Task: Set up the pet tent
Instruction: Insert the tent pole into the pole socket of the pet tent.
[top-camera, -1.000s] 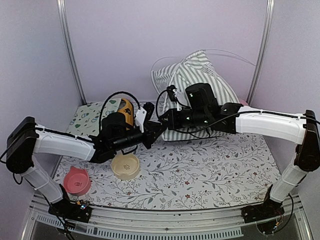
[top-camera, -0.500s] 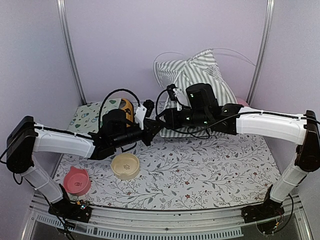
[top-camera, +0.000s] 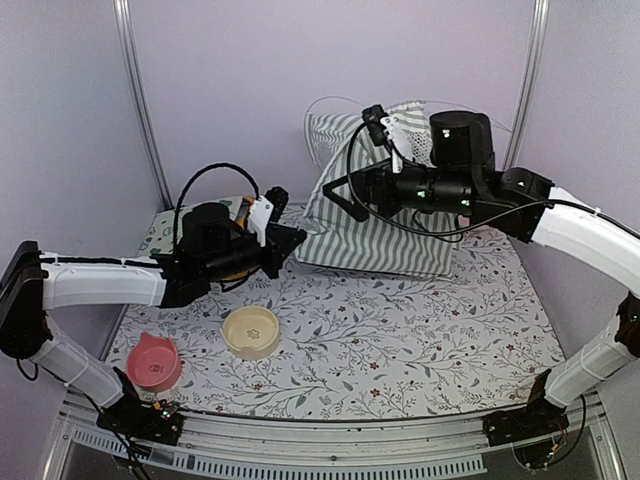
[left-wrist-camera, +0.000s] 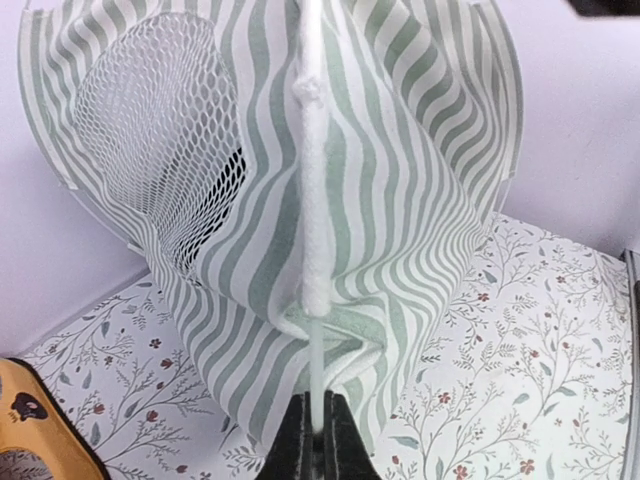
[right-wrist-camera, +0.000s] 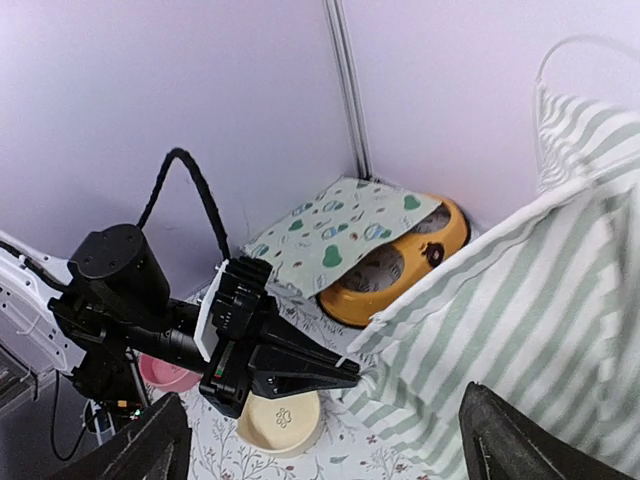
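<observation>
1. The pet tent (top-camera: 380, 230) stands at the back of the counter (top-camera: 400, 340), right of centre, close to the rear wall. Its grey-green and white striped cloth is raised but slack, with folds near the foot, and thin white poles arch loose above its top.
2. The left fingers (left-wrist-camera: 288, 450) are clenched on a thin white pole (left-wrist-camera: 312, 370) where it comes out of the tent's sleeve at the low near-left corner.
3. The right fingers (right-wrist-camera: 150, 450) are released. They stand wide apart with nothing between them, held high beside the tent's upper part.
4. The step in hand looks like tensioning the poles so the cloth spreads, and the tent seems about half up. The next move probably calls for the right fingers to take a hold near the top or on another pole while the left ones steady the pole end. A springy pole could slip out or flick the cloth over.
5. The left wrist view shows the mesh window (left-wrist-camera: 160, 150), also partly seen in the top view, and the pinch on the pole, which the top view is too small to show.
6. The right wrist view shows the yellow double feeder (right-wrist-camera: 400, 265) just beside the printed cloth mat (right-wrist-camera: 340, 230); in the top view the left arm largely hides it.
7. The top view places the cream bowl (top-camera: 251, 331) and the pink bowl (top-camera: 155, 362) at the front left, well apart from the tent.
</observation>
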